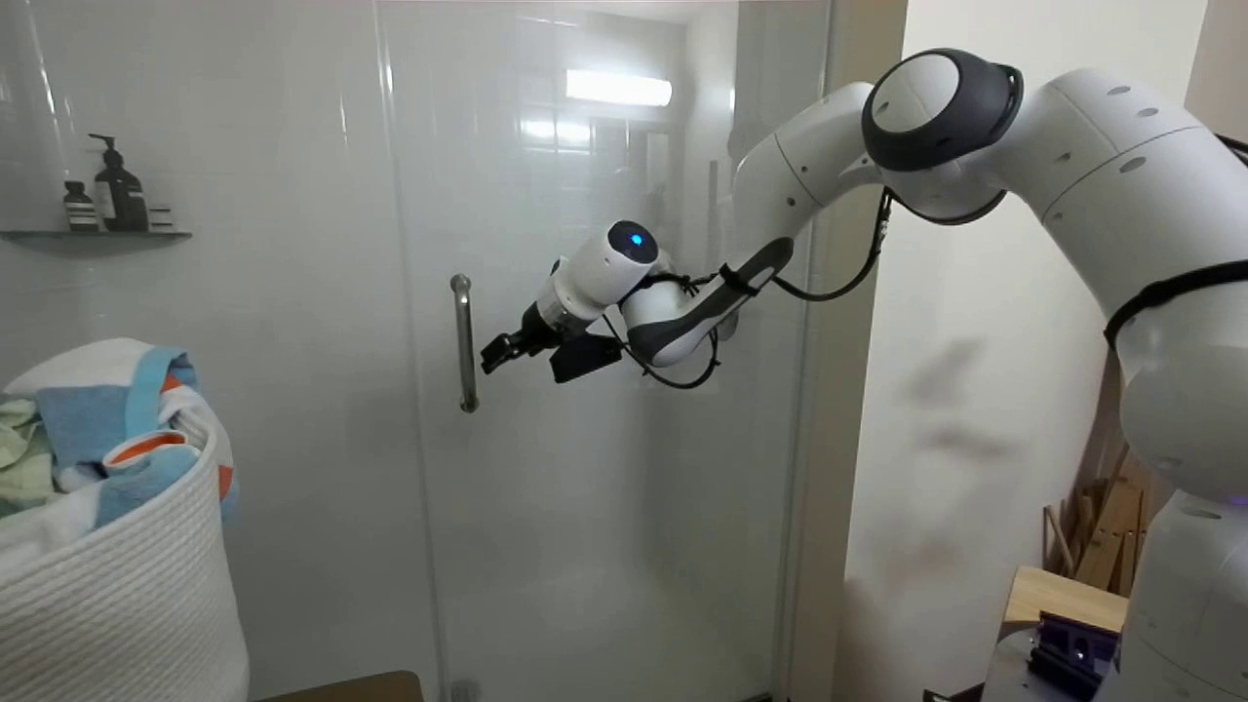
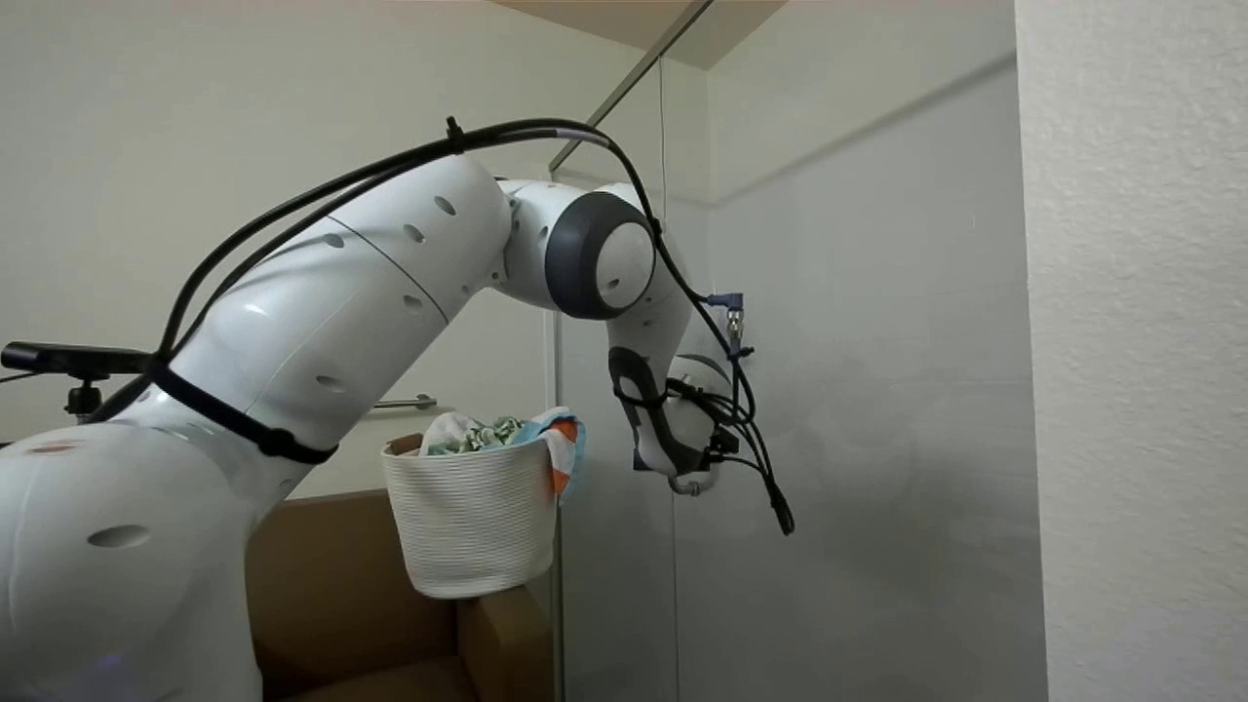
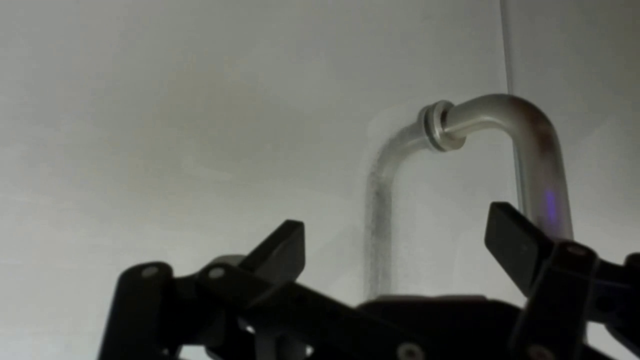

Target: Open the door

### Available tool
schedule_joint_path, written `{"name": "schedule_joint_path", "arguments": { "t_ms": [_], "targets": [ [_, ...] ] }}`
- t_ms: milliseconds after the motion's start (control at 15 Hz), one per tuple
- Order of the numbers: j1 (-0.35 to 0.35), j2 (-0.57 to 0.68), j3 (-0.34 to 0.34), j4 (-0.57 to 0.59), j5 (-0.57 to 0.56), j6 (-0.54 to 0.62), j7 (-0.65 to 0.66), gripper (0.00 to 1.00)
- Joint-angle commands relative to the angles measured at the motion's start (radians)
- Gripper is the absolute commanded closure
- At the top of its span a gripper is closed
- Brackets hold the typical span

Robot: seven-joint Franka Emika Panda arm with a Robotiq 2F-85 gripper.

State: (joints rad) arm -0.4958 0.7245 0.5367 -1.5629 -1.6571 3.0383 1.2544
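Note:
The door (image 1: 585, 487) is a tall clear glass panel, in line with the fixed glass beside it. Its vertical silver bar handle (image 1: 464, 343) sits near the panel's left edge in an exterior view. My gripper (image 1: 490, 355) points at that handle from the right, at about the bar's mid height. In the wrist view the gripper (image 3: 395, 237) is open, with nothing held. The handle's bar (image 3: 542, 165) runs down behind the right finger (image 3: 515, 245), outside the gap. A blurred image of the bar on the glass shows between the fingers. In an exterior view the arm hides the gripper.
A white woven basket (image 2: 473, 526) of towels stands on a brown armchair (image 2: 331, 585), left of the door. A shelf (image 1: 97, 234) with dark bottles shows beyond the glass. A wall (image 1: 936, 390) borders the door on the right. Cables (image 2: 760, 458) hang from the forearm.

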Motion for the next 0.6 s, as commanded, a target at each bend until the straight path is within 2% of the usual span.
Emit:
{"name": "schedule_joint_path", "arguments": {
  "t_ms": [0, 67, 133, 200, 267, 533],
  "targets": [
    [-0.010, 0.080, 0.034, 0.045, 0.136, 0.043, -0.166, 0.00],
    [0.110, 0.046, -0.126, 0.052, 0.275, 0.135, -0.205, 0.00],
    [0.126, 0.060, -0.140, 0.055, 0.347, 0.166, -0.255, 0.00],
    [0.031, 0.108, 0.000, 0.060, 0.311, 0.112, -0.278, 0.00],
    [0.040, 0.111, -0.007, 0.065, 0.344, 0.115, -0.299, 0.00],
    [0.016, 0.124, 0.052, 0.065, 0.384, 0.072, -0.355, 0.00]
  ]
}}
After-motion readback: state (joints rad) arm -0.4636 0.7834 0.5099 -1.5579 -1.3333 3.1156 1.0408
